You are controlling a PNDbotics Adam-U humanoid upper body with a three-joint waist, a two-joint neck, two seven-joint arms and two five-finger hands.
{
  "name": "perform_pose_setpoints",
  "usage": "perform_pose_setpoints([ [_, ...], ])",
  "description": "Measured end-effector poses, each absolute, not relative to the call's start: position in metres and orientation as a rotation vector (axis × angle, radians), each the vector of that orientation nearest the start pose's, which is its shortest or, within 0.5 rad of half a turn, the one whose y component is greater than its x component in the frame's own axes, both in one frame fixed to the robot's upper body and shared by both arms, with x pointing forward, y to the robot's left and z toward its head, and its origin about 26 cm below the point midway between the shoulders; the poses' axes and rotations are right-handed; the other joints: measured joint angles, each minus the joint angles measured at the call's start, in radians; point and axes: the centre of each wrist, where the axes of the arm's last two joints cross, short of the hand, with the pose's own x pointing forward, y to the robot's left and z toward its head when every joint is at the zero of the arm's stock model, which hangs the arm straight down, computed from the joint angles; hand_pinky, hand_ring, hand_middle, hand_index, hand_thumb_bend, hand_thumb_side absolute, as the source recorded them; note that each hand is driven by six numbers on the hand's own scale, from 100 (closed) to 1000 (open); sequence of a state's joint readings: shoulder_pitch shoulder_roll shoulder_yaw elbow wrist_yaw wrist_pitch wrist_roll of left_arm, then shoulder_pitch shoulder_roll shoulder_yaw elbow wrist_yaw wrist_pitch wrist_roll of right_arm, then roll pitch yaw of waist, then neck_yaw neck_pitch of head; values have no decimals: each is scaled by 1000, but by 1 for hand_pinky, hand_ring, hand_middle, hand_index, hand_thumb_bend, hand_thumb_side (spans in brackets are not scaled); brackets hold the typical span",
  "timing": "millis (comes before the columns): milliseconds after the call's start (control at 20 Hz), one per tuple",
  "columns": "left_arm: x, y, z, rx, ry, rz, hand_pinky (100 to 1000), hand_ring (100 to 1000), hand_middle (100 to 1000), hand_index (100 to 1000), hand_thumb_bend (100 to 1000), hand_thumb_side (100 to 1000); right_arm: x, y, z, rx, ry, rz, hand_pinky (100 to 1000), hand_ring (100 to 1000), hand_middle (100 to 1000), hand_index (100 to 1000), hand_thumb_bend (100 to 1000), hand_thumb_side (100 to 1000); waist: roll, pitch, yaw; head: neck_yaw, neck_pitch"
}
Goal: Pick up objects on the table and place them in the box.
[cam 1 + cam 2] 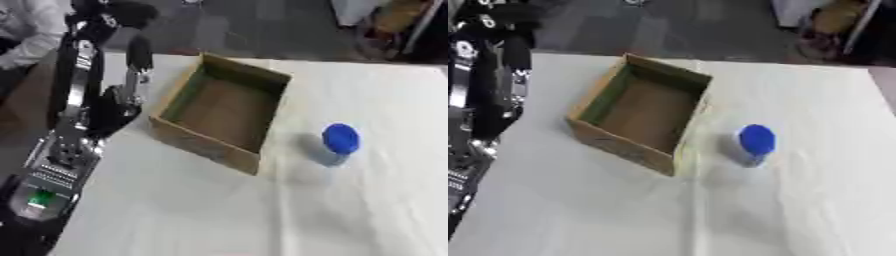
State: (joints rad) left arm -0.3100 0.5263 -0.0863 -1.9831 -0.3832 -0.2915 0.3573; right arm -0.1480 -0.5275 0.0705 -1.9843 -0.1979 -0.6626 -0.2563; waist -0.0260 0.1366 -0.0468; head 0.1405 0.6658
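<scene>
An open cardboard box stands askew on the white table, and its brown inside shows nothing in it. To its right, a short way off, sits a small clear container with a round blue lid. My left hand is raised at the left edge of the table, beside the box's left wall. Its black and silver fingers point straight up and away, holding nothing. My right hand shows in neither view.
The white cloth covers the whole table, with broad bare room in front of the box and to the right of the container. A person's white sleeve shows at the far left corner. Dark floor and some clutter lie beyond the far edge.
</scene>
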Motion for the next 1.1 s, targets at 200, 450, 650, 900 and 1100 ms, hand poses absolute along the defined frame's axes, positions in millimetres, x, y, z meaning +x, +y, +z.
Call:
perform_pose_setpoints([
  [200, 300, 269, 209, -890, 3317, 693, 669, 702, 901, 766, 102, 759, 283, -289, 167, -47, 3524, -244, 158, 366, 292, 437, 100, 653, 0, 0, 0, 0, 0],
  [450, 300, 269, 209, -890, 3317, 693, 669, 701, 901, 766, 103, 758, 283, -289, 167, -45, 3523, -245, 158, 366, 292, 437, 100, 653, 0, 0, 0, 0, 0],
  [650, 300, 269, 209, -890, 3317, 693, 669, 701, 900, 766, 104, 758, 283, -289, 167, -43, 3523, -245, 164, 379, 319, 457, 100, 659, 0, 0, 0, 0, 0],
  [900, 300, 270, 209, -895, 3318, 687, 668, 701, 900, 766, 104, 758, 283, -297, 171, 60, 3531, -331, 220, 485, 509, 635, 100, 688, 4, -1, 8, 11, 0],
  [1100, 300, 271, 208, -904, 3319, 683, 667, 700, 901, 765, 103, 760, 281, -310, 179, 300, 3497, -669, 281, 596, 651, 739, 100, 756, 3, -1, 12, 9, 0],
])
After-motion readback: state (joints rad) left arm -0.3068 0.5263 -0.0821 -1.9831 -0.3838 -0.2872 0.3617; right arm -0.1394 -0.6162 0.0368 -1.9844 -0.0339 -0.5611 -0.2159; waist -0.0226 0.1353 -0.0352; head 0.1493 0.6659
